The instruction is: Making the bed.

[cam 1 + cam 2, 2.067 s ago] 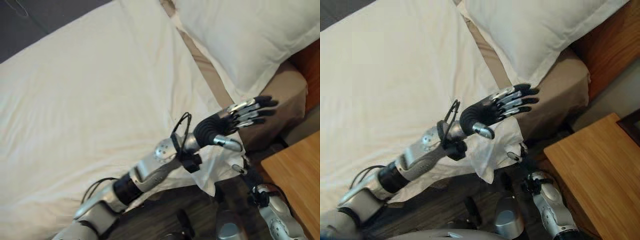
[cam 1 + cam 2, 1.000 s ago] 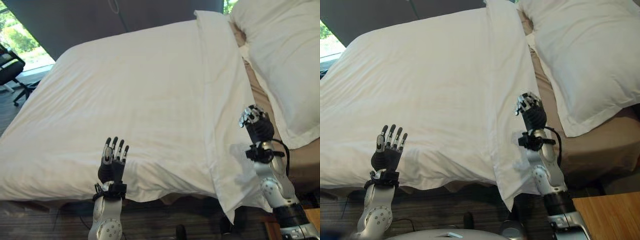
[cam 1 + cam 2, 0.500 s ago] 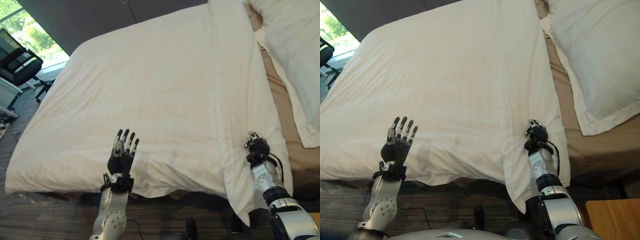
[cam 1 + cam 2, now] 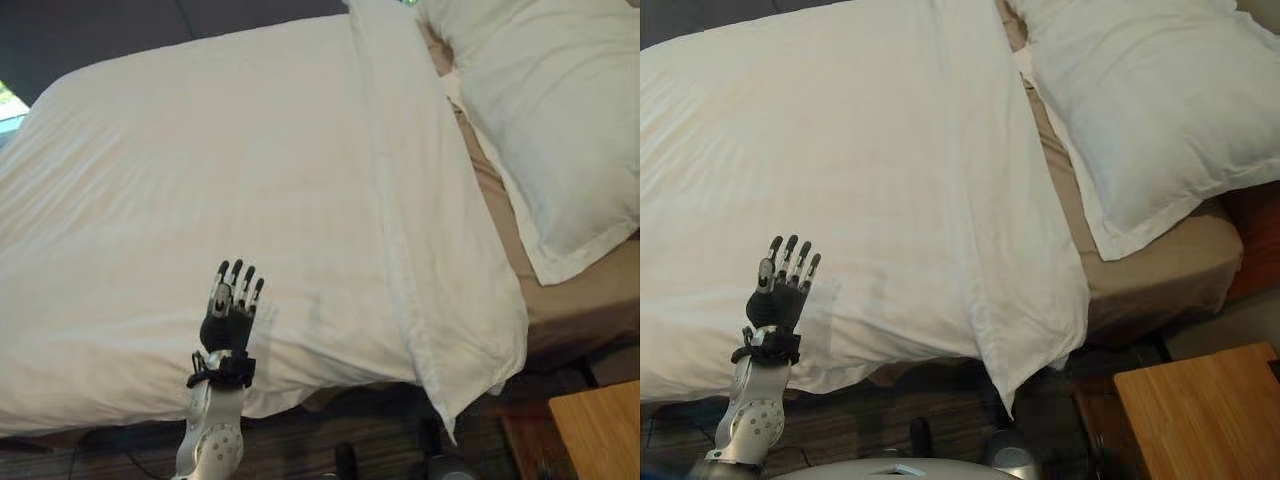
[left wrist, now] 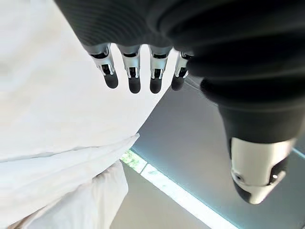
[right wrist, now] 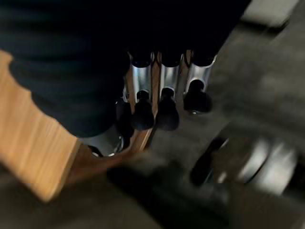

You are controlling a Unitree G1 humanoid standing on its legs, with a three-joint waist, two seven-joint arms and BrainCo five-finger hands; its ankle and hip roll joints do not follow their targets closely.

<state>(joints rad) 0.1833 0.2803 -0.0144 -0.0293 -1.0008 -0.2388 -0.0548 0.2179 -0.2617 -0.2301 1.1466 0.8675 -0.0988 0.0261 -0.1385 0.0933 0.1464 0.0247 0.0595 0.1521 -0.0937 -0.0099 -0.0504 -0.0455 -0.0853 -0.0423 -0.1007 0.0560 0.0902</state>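
Observation:
A white duvet covers the bed, its top edge folded back in a long band that runs down to a corner hanging off the near side. A white pillow lies at the head on the tan sheet. My left hand stands upright at the duvet's near edge, open, fingers straight and holding nothing. In the right wrist view my right hand hangs low beside the nightstand, fingers relaxed, nothing in it.
A wooden nightstand stands at the lower right beside the bed, with dark floor between it and the bed's near side. A dark wall runs behind the bed's far side.
The camera has swung right. My right hand has left the folded band of the duvet and dropped low by the nightstand. The left hand has moved and is now raised at the near edge.

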